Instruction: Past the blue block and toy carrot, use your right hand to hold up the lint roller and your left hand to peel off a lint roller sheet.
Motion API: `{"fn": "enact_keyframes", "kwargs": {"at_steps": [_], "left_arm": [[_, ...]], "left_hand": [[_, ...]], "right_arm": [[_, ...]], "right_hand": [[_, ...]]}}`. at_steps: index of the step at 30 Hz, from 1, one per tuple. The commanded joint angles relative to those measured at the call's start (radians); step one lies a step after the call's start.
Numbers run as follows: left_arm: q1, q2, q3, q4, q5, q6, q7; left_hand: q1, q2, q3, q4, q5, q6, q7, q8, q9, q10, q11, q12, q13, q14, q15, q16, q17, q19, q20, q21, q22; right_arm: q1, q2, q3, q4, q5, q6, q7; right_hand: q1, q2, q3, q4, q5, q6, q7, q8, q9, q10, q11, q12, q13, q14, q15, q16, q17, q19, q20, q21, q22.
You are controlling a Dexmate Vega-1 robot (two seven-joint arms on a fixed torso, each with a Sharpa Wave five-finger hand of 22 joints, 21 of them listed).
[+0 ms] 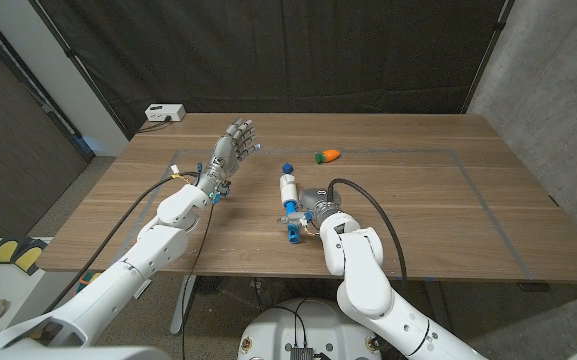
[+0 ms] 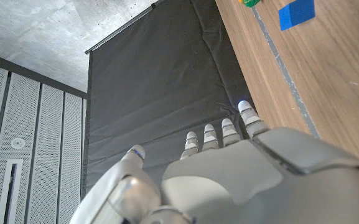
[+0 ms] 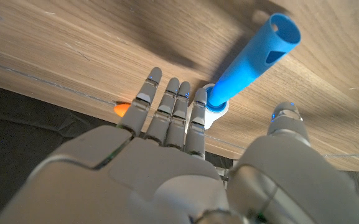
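The lint roller (image 1: 290, 200) lies on the table, white roll toward the back, blue handle (image 3: 254, 56) toward the front. My right hand (image 1: 318, 207) sits just to its right, open. Its fingers (image 3: 167, 112) stretch along one side of the handle and the thumb (image 3: 285, 121) stands on the other, without closing on it. Behind the roller are the small blue block (image 1: 287, 168) and the toy carrot (image 1: 328, 155). My left hand (image 1: 234, 146) hovers over the table to the left, fingers spread, holding nothing. The blue block (image 2: 296, 14) lies beyond its fingertips (image 2: 244, 106).
A white box (image 1: 164, 113) with a cable sits at the table's back left corner. Tape lines (image 1: 488, 205) mark a rectangle on the wooden table (image 1: 438, 230). A black curtain (image 1: 298, 50) hangs behind.
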Motion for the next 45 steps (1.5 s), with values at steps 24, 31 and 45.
{"fn": "enact_keyframes", "kwargs": {"at_steps": [24,31,45], "left_arm": [[0.0,0.023,-0.003,-0.013,-0.011,0.02,-0.023],[0.003,0.027,-0.004,-0.019,-0.013,0.03,-0.019],[-0.017,0.021,0.001,-0.003,-0.011,0.04,-0.023]], "left_hand": [[-0.004,0.037,-0.008,0.005,0.006,0.015,-0.005,-0.002,0.003,0.012,0.003,-0.002,0.006,0.005,-0.006,-0.005,0.002,0.005,0.004,-0.009,0.003],[-0.006,0.037,-0.01,0.006,0.006,0.016,-0.005,-0.002,0.003,0.013,0.004,-0.002,0.006,0.005,-0.005,-0.005,0.003,0.006,0.003,-0.009,0.004],[-0.008,0.035,-0.013,0.007,0.007,0.015,-0.006,-0.003,0.003,0.013,0.003,-0.003,0.006,0.005,-0.006,-0.005,0.003,0.005,0.005,-0.012,0.004]], "right_arm": [[0.038,0.032,-0.035,0.137,-0.007,-0.073,-0.027],[0.048,0.036,-0.035,0.154,-0.012,-0.1,-0.056],[0.1,0.041,-0.04,0.201,0.041,-0.109,-0.017]], "right_hand": [[0.301,0.14,0.091,-0.03,0.051,0.006,-0.026,-0.024,0.006,0.012,-0.027,-0.018,0.008,0.004,-0.031,0.011,0.034,0.034,-0.02,0.003,0.001],[0.39,0.204,0.123,-0.029,0.046,-0.009,-0.047,-0.037,0.007,-0.007,-0.047,-0.031,0.009,-0.006,-0.048,0.017,0.05,0.038,-0.038,0.002,0.0],[0.505,0.243,0.141,-0.031,0.015,-0.055,-0.058,-0.063,0.008,-0.026,-0.052,-0.046,0.01,-0.014,-0.061,0.029,0.067,0.092,-0.041,0.022,0.001]]}}
